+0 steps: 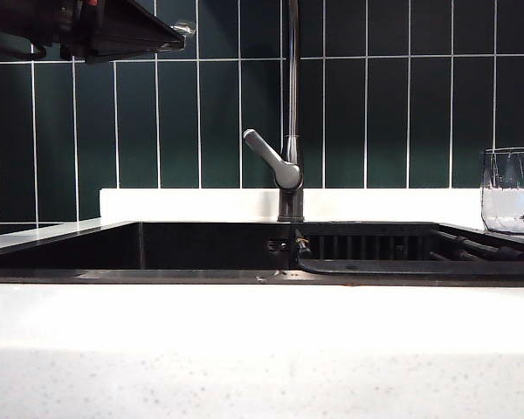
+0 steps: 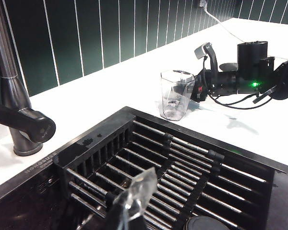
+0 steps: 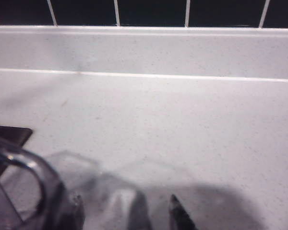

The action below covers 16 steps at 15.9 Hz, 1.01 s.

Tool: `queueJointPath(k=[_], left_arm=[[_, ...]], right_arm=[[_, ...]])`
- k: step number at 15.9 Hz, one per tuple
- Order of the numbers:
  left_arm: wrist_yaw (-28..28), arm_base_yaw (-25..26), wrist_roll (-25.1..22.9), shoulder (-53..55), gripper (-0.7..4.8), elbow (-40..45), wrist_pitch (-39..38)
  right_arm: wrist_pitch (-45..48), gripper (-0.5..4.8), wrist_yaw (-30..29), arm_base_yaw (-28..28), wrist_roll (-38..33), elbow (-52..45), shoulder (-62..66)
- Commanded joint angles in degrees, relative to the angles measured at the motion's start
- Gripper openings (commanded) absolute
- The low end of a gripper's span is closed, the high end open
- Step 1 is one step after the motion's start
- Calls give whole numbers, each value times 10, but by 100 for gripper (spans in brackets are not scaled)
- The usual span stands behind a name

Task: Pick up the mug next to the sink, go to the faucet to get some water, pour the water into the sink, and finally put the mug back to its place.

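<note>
The mug (image 1: 511, 188), a clear faceted glass, stands upright on the white countertop right of the sink (image 1: 201, 275). In the left wrist view the mug (image 2: 175, 93) sits just beyond the sink's far rim (image 2: 101, 127). My right gripper (image 2: 198, 72) is at its side, open, one finger (image 2: 207, 50) raised clear of the glass. In the right wrist view the mug's rim (image 3: 19, 165) lies beside the blurred fingertips (image 3: 175, 211). The faucet (image 1: 291, 105) rises behind the sink, grey lever (image 1: 266, 157) angled left. My left gripper (image 2: 134, 199) hangs shut and empty over the basin left of the slatted rack (image 2: 182, 163).
Dark green tiles back the white counter (image 1: 262, 349). My left arm (image 1: 113, 30) hangs high at the exterior view's top left. A round dark drain cover (image 2: 201, 224) lies below the rack. A white cable (image 2: 221, 26) runs across the counter behind the right arm (image 2: 252, 69).
</note>
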<state>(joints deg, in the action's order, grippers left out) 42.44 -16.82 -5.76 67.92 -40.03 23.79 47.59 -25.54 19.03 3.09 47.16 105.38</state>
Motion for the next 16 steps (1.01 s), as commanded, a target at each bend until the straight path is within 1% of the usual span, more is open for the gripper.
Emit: queueJointPath(k=[1,2,4,6,13,16], left_arm=[[4,0,-3,-1,-6,-1,7],[4,0,-8,-1,-6,-1,6],[4,0,-11,-1,-6,-1,3],[5,0,-11,-1,-6,-1,1],[24,0,-11,-1,-5,-1,-4],[28,0,-11,-1,-6,-1,-9]], right_arm=[[-8,225,-5,0,-1,1,-3],[-11,225,-18,0,-1,1,-3],[-13,225,-18,0,-2,1,-3],[-15,225,-31,1,-6,0,-5],[12,225,-25,12,-9,-43,-34],[16,225,-29,12,-36,-46,-43]])
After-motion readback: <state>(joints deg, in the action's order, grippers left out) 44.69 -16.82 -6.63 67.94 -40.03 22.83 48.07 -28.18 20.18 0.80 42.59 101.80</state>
